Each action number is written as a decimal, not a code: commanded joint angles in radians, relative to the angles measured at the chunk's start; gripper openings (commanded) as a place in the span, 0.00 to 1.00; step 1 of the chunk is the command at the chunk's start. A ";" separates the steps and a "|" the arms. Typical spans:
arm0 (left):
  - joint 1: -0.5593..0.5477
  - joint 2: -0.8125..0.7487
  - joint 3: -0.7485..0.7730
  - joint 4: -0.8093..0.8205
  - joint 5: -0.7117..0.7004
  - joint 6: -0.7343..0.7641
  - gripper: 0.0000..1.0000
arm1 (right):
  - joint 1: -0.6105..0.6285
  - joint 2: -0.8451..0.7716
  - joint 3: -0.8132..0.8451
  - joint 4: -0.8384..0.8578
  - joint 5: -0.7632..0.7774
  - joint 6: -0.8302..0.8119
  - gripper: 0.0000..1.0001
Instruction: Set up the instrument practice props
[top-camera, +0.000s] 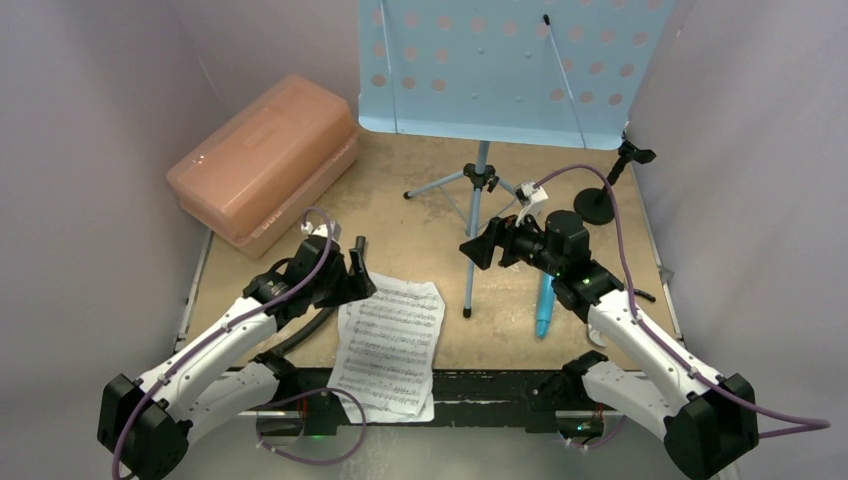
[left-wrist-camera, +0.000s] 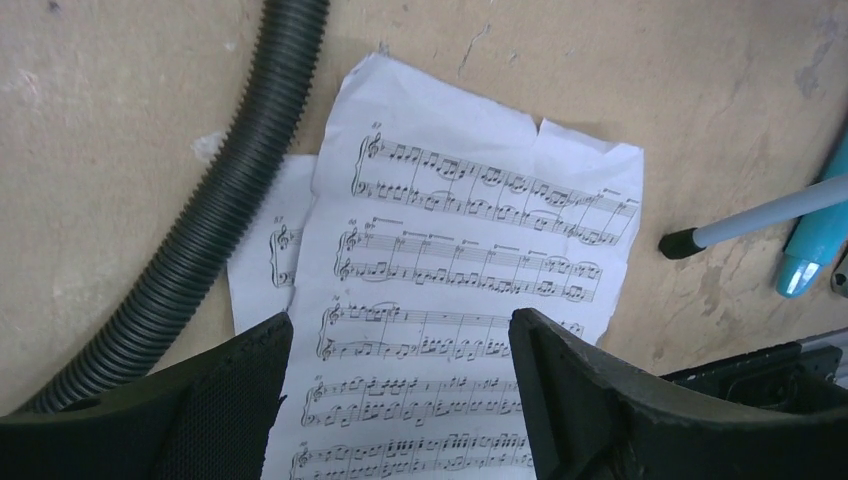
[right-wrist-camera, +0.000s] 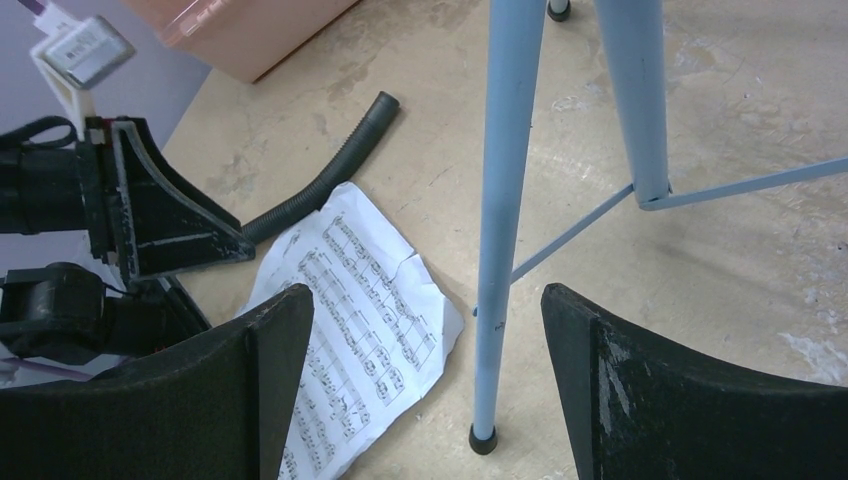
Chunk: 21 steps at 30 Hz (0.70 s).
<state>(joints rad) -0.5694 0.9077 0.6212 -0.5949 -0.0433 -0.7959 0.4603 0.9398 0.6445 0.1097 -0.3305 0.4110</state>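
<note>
The light-blue perforated music stand (top-camera: 500, 70) stands at the back on its thin tripod (top-camera: 480, 180). Two white sheet-music pages (top-camera: 392, 345) lie stacked flat at the near edge, the lower page (left-wrist-camera: 262, 262) peeking out from under the top one (left-wrist-camera: 470, 260). My left gripper (top-camera: 348, 268) hovers open over the pages (right-wrist-camera: 350, 320), holding nothing (left-wrist-camera: 400, 330). My right gripper (top-camera: 485, 245) is open beside the front tripod leg (right-wrist-camera: 505, 200), which shows between the jaws (right-wrist-camera: 428, 300) and touches neither. The turquoise microphone (top-camera: 544, 310) lies on the table. The black mic stand (top-camera: 600, 200) stands at the back right.
A salmon-pink case (top-camera: 265, 160) sits at the back left. A black ribbed hose (left-wrist-camera: 220, 200) curves along the left side of the pages, under the left arm. The tripod's rubber foot (left-wrist-camera: 680, 243) rests right of the pages. Purple walls close in on both sides.
</note>
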 joint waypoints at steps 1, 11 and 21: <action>0.007 0.019 -0.040 -0.023 0.088 -0.075 0.78 | 0.007 -0.019 -0.004 0.008 0.038 -0.003 0.87; 0.007 0.044 -0.067 -0.190 0.006 -0.188 0.76 | 0.006 -0.021 0.002 -0.017 0.062 -0.020 0.87; 0.007 0.094 -0.158 -0.036 0.122 -0.186 0.72 | 0.006 -0.019 0.003 -0.025 0.079 -0.023 0.88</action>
<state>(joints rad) -0.5694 0.9813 0.4877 -0.7033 0.0307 -0.9642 0.4603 0.9398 0.6437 0.0940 -0.2775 0.4023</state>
